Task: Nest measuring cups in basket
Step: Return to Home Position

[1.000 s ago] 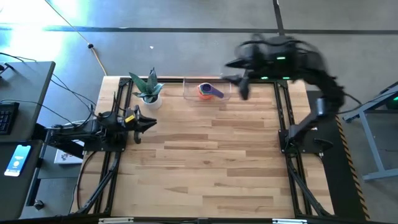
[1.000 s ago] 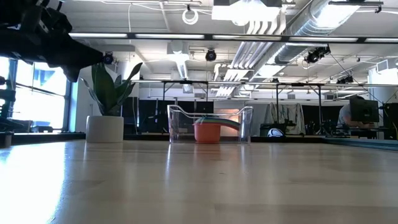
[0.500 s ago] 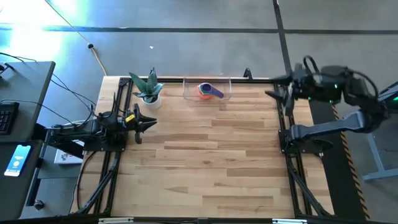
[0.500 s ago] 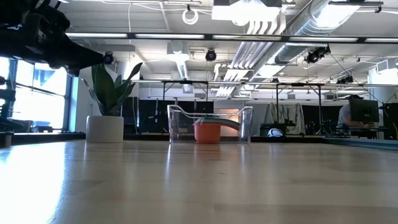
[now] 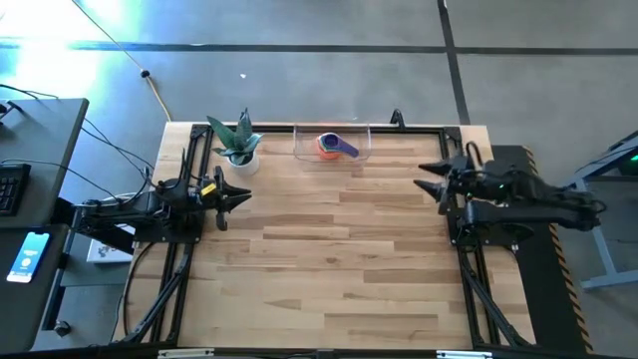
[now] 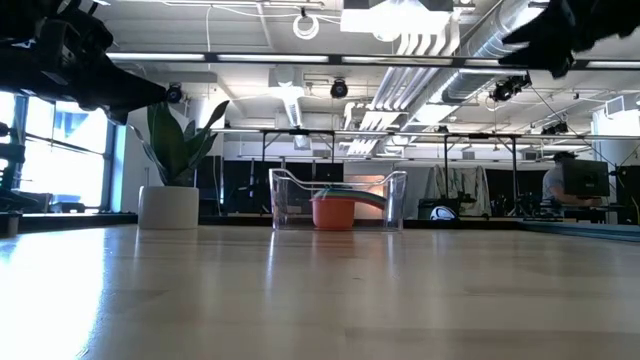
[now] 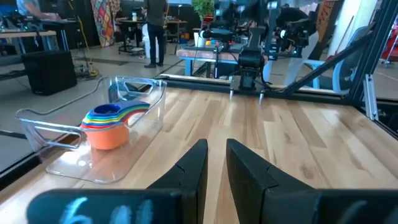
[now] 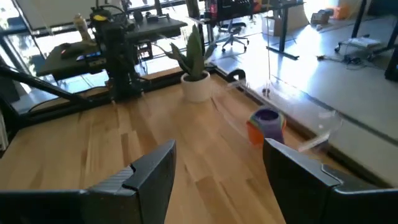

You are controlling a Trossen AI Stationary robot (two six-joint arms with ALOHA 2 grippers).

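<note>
The high view looks straight down from far above on the whole pale wooden plank table (image 5: 329,249). The low view sits at tabletop level at the 6 o'clock edge, facing 12 o'clock, well apart from the clear rectangular plastic bin (image 6: 290,200). The left wrist view looks from 9 toward 3 o'clock, the right wrist view from 3 toward 9. All four share the bin. All but the left wrist view share the white pot holding a green leafy plant (image 6: 168,208).

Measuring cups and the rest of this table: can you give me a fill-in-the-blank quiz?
The nested measuring cups sit ____ the clear basket. The stack's bottom cup is ____. The white pot beside the basket holds a ____. The right gripper, at the right edge of the table, is ____.
Missing: inside; orange; plant; open.
</note>
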